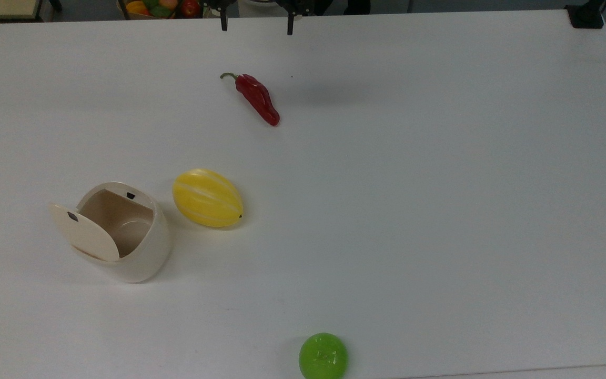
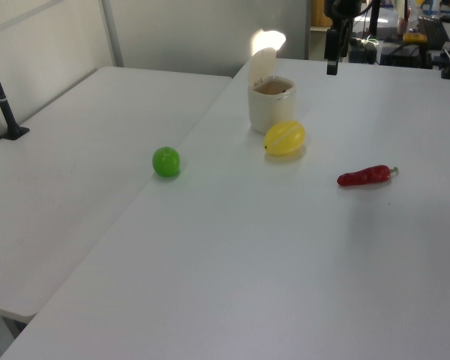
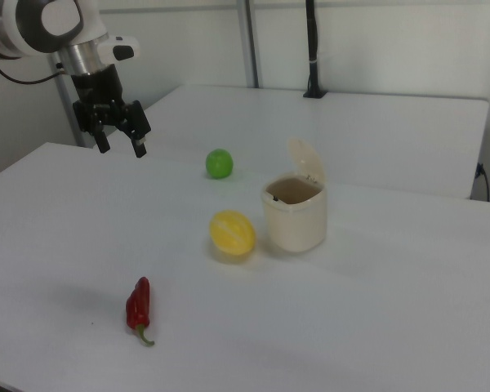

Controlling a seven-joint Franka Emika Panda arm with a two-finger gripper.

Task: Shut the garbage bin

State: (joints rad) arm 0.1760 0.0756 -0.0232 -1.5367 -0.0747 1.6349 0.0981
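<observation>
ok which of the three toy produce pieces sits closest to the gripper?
The red chili pepper. It lies just below the open gripper in the top view; the yellow melon is by the garbage bin, the green fruit farthest.

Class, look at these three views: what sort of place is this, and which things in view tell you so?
Probably a robotics lab or test room. A robot arm's gripper hangs open above a plain white table holding only props: a toy melon, a red pepper, a green fruit and a small open garbage bin.
</observation>
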